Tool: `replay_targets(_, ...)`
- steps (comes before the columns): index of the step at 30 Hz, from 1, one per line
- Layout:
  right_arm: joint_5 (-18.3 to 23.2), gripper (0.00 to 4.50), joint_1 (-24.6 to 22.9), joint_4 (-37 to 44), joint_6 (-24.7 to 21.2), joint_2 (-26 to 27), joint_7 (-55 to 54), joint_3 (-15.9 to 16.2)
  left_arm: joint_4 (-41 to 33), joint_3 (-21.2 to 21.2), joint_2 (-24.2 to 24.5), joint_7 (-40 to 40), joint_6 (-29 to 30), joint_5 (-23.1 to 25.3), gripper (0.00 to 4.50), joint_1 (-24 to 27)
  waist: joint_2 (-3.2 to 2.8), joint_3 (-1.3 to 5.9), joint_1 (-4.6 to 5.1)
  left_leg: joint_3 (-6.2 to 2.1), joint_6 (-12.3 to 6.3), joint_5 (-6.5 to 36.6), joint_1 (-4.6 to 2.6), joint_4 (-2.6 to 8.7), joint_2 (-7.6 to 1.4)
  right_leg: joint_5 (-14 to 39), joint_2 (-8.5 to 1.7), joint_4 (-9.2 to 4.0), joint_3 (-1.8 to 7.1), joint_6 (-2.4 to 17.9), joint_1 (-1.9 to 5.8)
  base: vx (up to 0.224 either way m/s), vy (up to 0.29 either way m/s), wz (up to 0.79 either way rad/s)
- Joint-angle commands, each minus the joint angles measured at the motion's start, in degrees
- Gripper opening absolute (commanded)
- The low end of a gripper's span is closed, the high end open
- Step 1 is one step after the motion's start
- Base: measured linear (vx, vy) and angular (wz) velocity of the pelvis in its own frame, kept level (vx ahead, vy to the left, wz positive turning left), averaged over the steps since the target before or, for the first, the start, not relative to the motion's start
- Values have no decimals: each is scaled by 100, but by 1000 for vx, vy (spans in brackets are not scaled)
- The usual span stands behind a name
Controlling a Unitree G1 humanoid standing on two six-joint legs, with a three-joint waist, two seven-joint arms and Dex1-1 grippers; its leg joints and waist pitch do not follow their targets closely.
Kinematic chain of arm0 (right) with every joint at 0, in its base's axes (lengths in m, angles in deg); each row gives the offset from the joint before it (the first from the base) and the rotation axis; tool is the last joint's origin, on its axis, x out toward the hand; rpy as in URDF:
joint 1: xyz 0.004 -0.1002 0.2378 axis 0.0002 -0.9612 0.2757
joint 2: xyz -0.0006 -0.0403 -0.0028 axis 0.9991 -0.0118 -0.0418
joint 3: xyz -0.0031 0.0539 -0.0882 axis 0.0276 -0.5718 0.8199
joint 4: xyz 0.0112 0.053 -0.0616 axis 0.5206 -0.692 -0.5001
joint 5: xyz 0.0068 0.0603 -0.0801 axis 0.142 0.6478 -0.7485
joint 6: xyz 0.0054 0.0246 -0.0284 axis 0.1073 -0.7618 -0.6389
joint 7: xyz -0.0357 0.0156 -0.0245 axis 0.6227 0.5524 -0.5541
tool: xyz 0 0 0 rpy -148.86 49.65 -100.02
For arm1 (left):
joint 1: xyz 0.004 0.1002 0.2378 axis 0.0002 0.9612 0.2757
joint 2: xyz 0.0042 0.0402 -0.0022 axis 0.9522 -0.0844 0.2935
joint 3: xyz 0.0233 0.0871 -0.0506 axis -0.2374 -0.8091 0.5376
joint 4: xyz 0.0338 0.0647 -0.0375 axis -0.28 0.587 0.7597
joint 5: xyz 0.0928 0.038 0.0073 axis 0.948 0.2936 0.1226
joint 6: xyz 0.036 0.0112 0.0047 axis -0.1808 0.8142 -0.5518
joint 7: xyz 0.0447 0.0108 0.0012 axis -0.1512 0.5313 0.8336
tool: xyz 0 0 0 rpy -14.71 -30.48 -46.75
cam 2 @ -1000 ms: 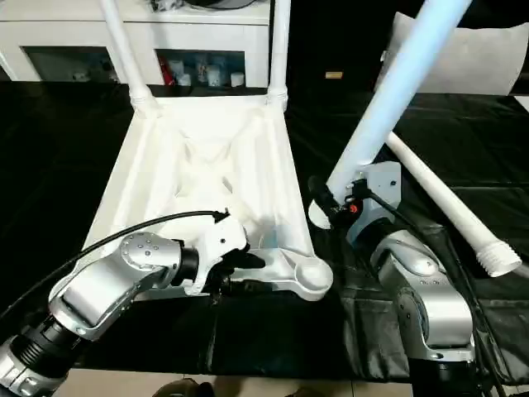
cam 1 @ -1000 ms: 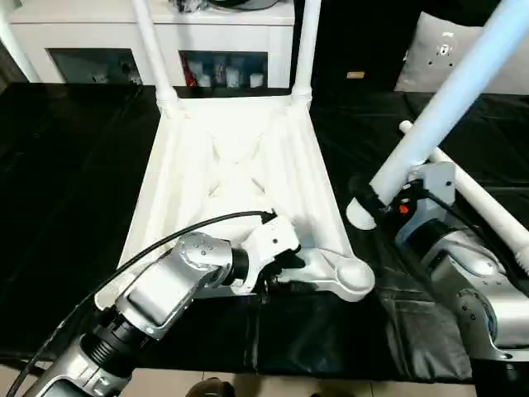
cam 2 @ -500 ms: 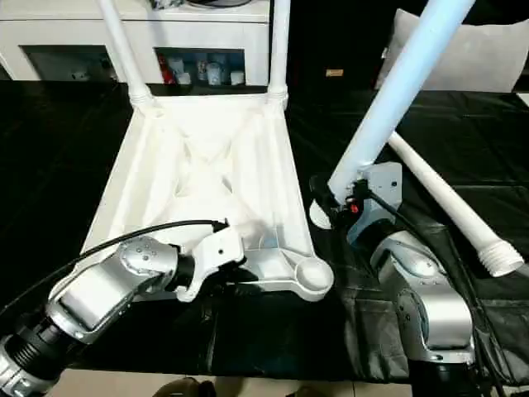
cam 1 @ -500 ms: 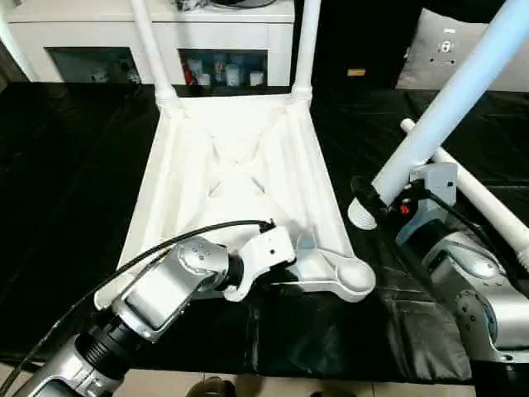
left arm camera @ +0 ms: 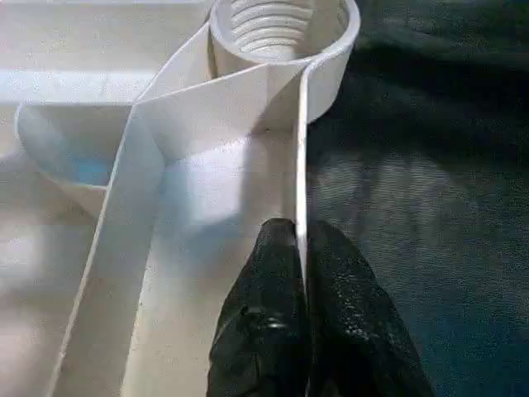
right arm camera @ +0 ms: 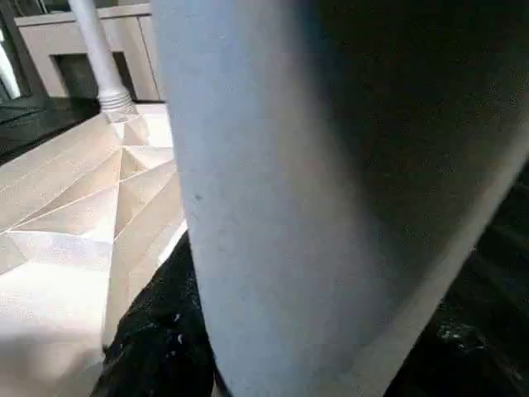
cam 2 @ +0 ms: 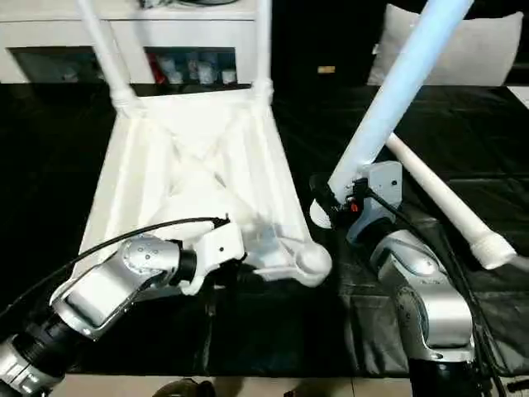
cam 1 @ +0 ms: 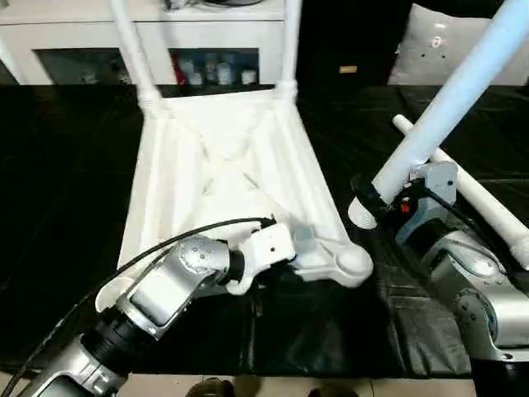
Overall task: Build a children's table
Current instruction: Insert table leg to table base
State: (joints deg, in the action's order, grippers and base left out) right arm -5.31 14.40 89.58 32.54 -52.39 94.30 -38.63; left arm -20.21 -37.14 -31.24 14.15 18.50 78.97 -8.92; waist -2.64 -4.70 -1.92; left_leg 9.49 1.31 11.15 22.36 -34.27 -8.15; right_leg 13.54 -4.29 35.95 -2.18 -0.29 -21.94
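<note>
With the children's table (cam 1: 223, 174) lying top-down on the black surface (cam 1: 66, 207), two legs already stand in its far sockets, and the left hand (left arm camera: 303, 273) is pinched tight on the thin near rim wall. The empty near-right socket (cam 1: 354, 263) sits just beside the right hand (cam 1: 369, 201), which grasps a leg (cam 1: 450, 103) slanting up and away, threaded end low. Judged: the right arm is nearer; the leg's axis needs righting over that socket.

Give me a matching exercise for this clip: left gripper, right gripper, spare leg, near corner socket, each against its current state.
1 left gripper
2 right gripper
3 loose leg
4 near right corner socket

a lying on the black cover
b empty, no leg in it
c pinching the tabletop's thin rim
d holding a tilted leg

Pairs: 1-c, 2-d, 3-a, 4-b
</note>
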Motion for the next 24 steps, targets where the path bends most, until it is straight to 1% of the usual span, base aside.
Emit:
replay_targets(1,-17,192,152,20,48,3,-43,-74,505,461,79,369,-160,186,0,-151,79,296,-44,-153,-339,732,-77,442,-415,305,-428,-464,259,1448,244,0,0,0)
replay_targets(3,139,192,226,-1,-100,52,-43,-140,767,602,31,446,-538,192,0,-262,79,292,-18,-160,-287,792,-67,452,-417,442,-430,-469,263,1415,252,0,0,0)
replay_targets(4,203,192,290,-24,-12,89,45,-128,880,710,-1,378,-863,114,0,-310,87,304,-19,-157,-293,772,-76,445,-421,398,-434,-466,267,1415,249,0,0,0)
replay_targets(5,140,192,309,-54,138,82,95,-79,896,740,-7,325,-945,71,0,-317,80,321,-17,-158,-320,638,-70,432,-425,189,-437,-439,268,1433,261,0,0,0)
replay_targets(6,18,192,320,-112,352,52,170,5,892,766,-12,277,-923,19,0,-316,57,337,-15,-151,-359,489,-72,414,-432,-146,-436,-404,263,1487,249,0,0,0)
replay_targets(7,-102,192,340,-174,381,-13,219,114,896,786,-21,220,-909,-28,0,-312,77,351,-26,-147,-454,291,-70,393,-431,-524,-438,-364,260,1549,260,0,0,0)
replay_targets(8,-92,192,361,-183,113,-60,193,157,911,783,-24,188,-952,-32,0,-309,78,352,-26,-149,-507,163,-62,386,-420,-687,-424,-350,257,1578,272,0,0,0)
replay_targets(9,-62,192,384,-188,-156,-68,74,119,911,774,-24,155,-937,-42,0,-302,73,357,-30,-140,-609,17,-66,370,-407,-916,-418,-331,256,1647,271,0,0,0)
replay_targets(10,-55,192,411,-215,-277,-71,3,87,939,761,-23,132,-960,-43,0,-299,70,361,-37,-139,-654,-19,-63,363,-406,-969,-426,-323,253,1674,273,0,0,0)
replay_targets(11,-90,192,460,-313,-80,-77,65,76,994,735,-12,137,-1067,-1,0,-289,67,359,-54,-134,-704,-19,-64,355,-414,-958,-439,-326,251,1703,263,0,0,0)
replay_targets(12,-94,192,472,-337,-28,-83,95,76,1017,732,-12,148,-1102,14,0,-287,72,366,-65,-127,-718,-9,-58,346,-418,-953,-445,-320,253,1711,272,0,0,0)
replay_targets(13,-88,192,495,-376,61,-106,183,82,1069,736,-18,195,-1166,52,0,-278,61,358,-70,-132,-730,-13,-52,348,-422,-959,-446,-317,251,1711,269,0,0,0)
replay_targets(14,-83,192,527,-396,97,-103,187,62,1071,755,-26,198,-1042,25,0,-268,70,350,-69,-131,-744,24,-53,351,-429,-914,-440,-321,246,1703,263,0,0,0)
replay_targets(16,-62,192,616,-481,177,-130,283,34,1152,821,-76,133,-893,-47,0,-261,65,327,-65,-127,-702,177,-60,366,-432,-668,-444,-347,247,1708,256,0,0,0)
replay_targets(17,-32,192,650,-523,192,-144,337,19,1183,873,-112,75,-837,-104,0,-252,65,313,-56,-125,-656,305,-63,379,-433,-449,-443,-367,248,1704,255,0,0,0)
replay_targets(18,54,192,684,-567,166,-156,425,-1,1209,919,-146,36,-893,-138,27,-249,78,307,-55,-124,-618,366,-66,383,-433,-291,-448,-379,251,1703,258,0,0,0)
replay_targets(19,134,192,708,-586,104,-164,495,-18,1219,973,-187,76,-899,-159,44,-252,94,295,-49,-119,-612,399,-60,388,-430,-216,-449,-391,255,1696,260,0,0,0)
replay_targets(20,180,192,726,-600,72,-170,543,-27,1226,1011,-216,105,-881,-179,55,-256,71,300,-67,-117,-589,431,-80,385,-442,-136,-457,-392,263,1691,247,0,0,0)
replay_targets(22,231,192,774,-663,50,-172,638,-30,1212,1040,-231,94,-850,-216,63,-259,56,317,-80,-120,-586,381,-87,382,-458,-261,-449,-373,257,1734,239,0,0,0)
replay_targets(24,233,192,809,-725,95,-172,681,-10,1195,1033,-221,116,-871,-184,84,-250,69,326,-85,-123,-653,223,-79,371,-455,-576,-435,-338,249,1767,238,0,0,0)
